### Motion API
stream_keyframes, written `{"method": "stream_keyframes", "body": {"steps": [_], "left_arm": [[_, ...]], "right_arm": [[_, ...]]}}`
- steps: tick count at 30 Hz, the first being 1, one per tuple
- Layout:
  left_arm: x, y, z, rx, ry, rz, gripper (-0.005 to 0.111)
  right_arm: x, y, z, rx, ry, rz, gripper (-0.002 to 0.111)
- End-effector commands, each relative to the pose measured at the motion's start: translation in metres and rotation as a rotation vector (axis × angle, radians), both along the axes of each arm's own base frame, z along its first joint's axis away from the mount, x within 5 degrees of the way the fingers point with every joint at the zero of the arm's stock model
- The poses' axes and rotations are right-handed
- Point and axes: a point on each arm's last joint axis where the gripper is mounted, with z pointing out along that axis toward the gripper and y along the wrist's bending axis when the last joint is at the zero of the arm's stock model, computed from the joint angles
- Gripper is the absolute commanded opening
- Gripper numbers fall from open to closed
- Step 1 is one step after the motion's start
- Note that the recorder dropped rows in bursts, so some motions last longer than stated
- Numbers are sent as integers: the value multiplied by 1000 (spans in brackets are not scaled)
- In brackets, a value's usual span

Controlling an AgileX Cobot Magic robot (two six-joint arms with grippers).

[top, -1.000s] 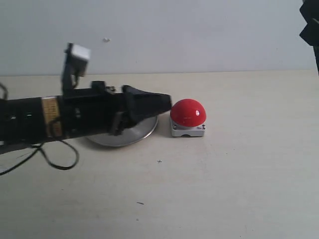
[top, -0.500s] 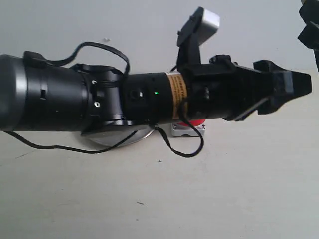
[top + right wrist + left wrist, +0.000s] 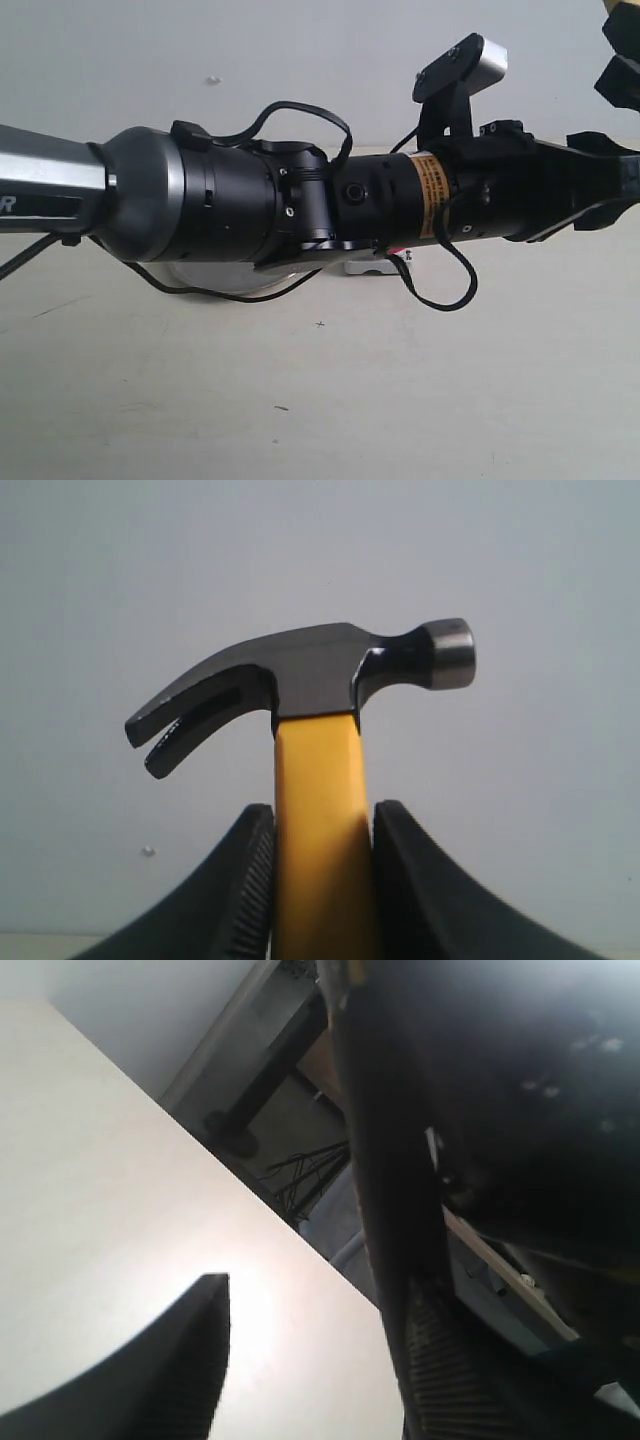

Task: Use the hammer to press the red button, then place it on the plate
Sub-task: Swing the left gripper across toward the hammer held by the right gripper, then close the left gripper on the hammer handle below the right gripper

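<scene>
The hammer [image 3: 310, 675] shows in the right wrist view, upright with its dark claw head on top. My right gripper [image 3: 318, 870] is shut on its yellow handle, held up in front of the wall. In the exterior view my left arm stretches across the scene and hides nearly all of the red button; only its grey base [image 3: 365, 266] and a red sliver [image 3: 401, 250] peek out below. A thin edge of the silver plate [image 3: 225, 278] shows under the arm. My left gripper [image 3: 615, 185] [image 3: 315, 1360] is open and empty at the far right, above the table.
The left arm's black cable [image 3: 440, 295] hangs in a loop near the button. A dark part of the right arm [image 3: 622, 70] sits in the top right corner. Pale tabletop [image 3: 320, 400] fills the foreground; its far edge [image 3: 300, 1235] shows in the left wrist view.
My left arm has swept rightward across the plate and button, and its gripper has gone from beside the button to the far right edge. The button is now almost fully covered.
</scene>
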Motion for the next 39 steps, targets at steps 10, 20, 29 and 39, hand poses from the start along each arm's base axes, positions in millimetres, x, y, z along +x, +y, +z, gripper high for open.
{"method": "stream_keyframes", "body": {"steps": [10,20,29,39], "left_arm": [[-21,-13,10,-57,7,-88,53],[-23,-13,14,-97,52,-105,53],[-11,-11,9,-47,27,15,53],[-9,-13,13,-55,27,32,53]], "right_arm": [[-3,0,11,20,-89,6,0],[-3,1,11,30,-85,11,0],[-4,5,12,82,-91,70,0],[-4,8,12,87,-92,104,0]]}}
